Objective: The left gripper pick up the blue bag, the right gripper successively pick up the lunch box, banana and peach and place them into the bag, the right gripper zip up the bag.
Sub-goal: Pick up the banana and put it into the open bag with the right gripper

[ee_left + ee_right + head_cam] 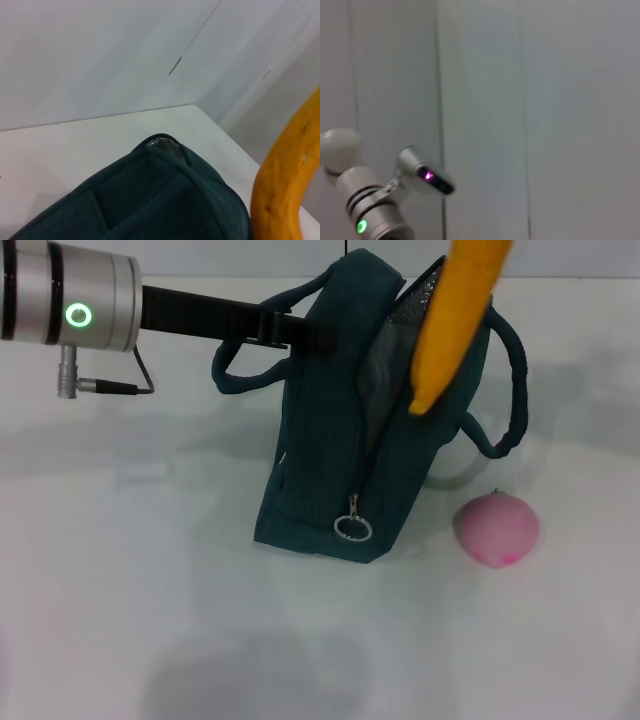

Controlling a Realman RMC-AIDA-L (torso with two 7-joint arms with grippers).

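The tabletop in front of me was plain white and evenly lit, with only soft grey shadows lying across it. Behind it stood a pale panelled wall, its panels divided by thin dark seams. The tabletop's far corner ended just short of that wall.

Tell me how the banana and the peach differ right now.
The banana is long and orange-yellow; the peach is round and pink. The banana hangs in the air, its tip at the open mouth of the blue bag; the peach rests on the white table to the bag's right. The banana's upper end runs out of the head view; the peach shows whole. Neither is inside the bag yet.
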